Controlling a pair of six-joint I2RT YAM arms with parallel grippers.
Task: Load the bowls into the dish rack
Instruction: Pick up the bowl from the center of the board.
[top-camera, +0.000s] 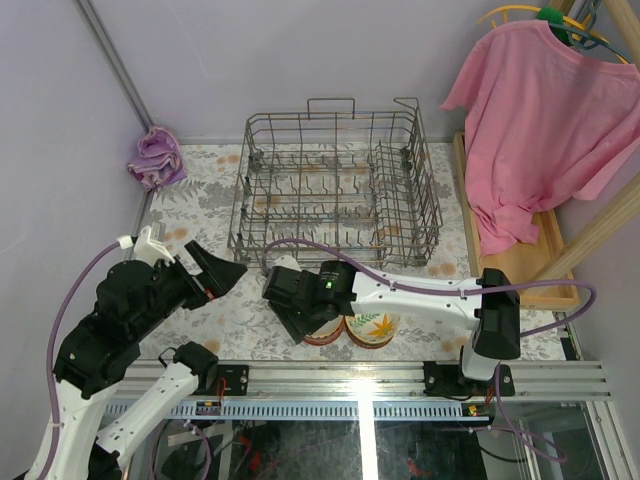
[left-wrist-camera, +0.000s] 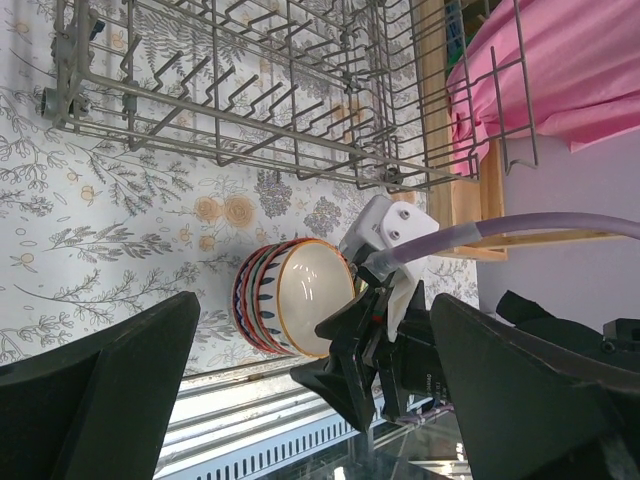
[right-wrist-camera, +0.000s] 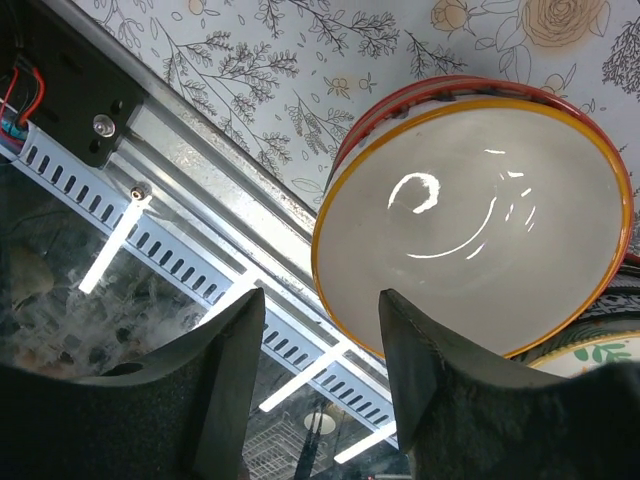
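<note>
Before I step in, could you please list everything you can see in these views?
dish rack: one, grey wire, back centre, no bowls in it
bowls: two nested stacks, cream inside with coloured rims, near edge in front of the rack; number per stack unclear
cloth: one, purple, back left corner
T-shirt: one, pink, hanging at right
hangers: at least two, yellow and green, carrying the T-shirt
wooden frame: one, pale wood, right of the rack
tablecloth: one, white floral, under everything
left hand: one, black, open, hovering left of the stacks
right hand: one, black, jaws apart at the left stack's rim
</note>
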